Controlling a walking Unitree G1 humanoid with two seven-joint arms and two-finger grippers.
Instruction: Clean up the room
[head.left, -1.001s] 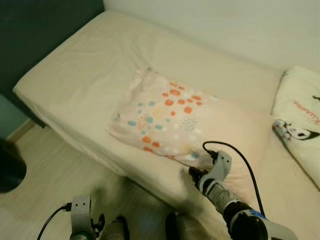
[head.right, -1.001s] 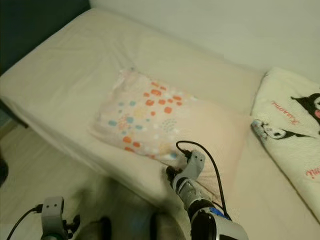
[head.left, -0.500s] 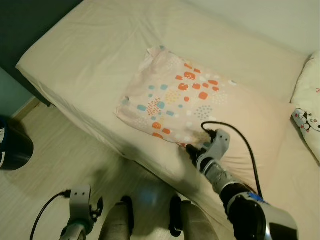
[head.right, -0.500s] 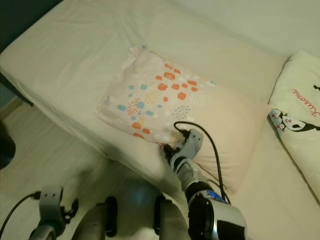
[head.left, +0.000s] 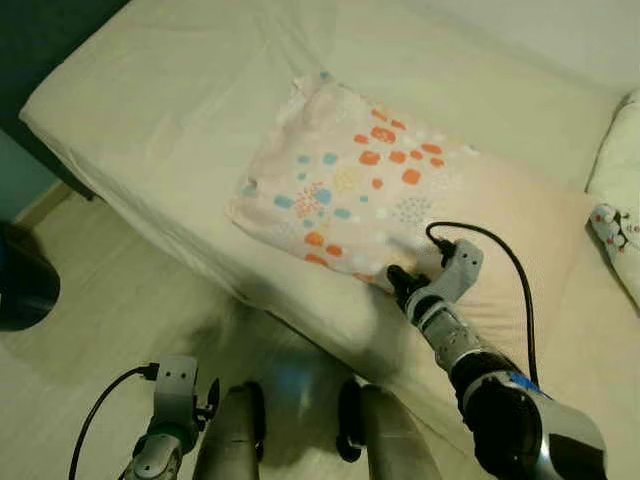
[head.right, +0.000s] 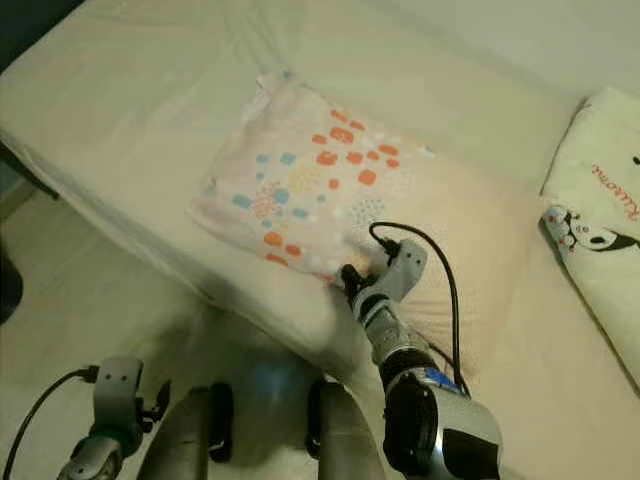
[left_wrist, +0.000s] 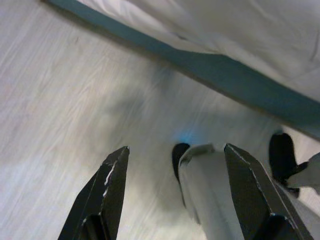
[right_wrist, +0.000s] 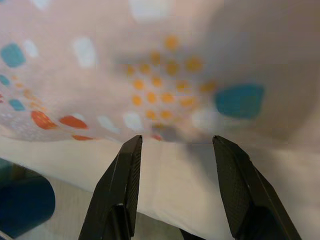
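The right pincer (head.left: 396, 277) has closed in on the near edge of the spotted pillow (head.left: 350, 190) on the bed (head.left: 160, 110) (fingers wide, nothing held).

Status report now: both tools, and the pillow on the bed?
Right tool open, at near edge of patterned pillow, not gripping. Left tool open, idle, low over floor. Pillow lies flat on bed. Nothing in the way.

Silver arms, black looping cables; right gripper (head.left: 398, 279), left gripper (left_wrist: 175, 170): long black fingers.
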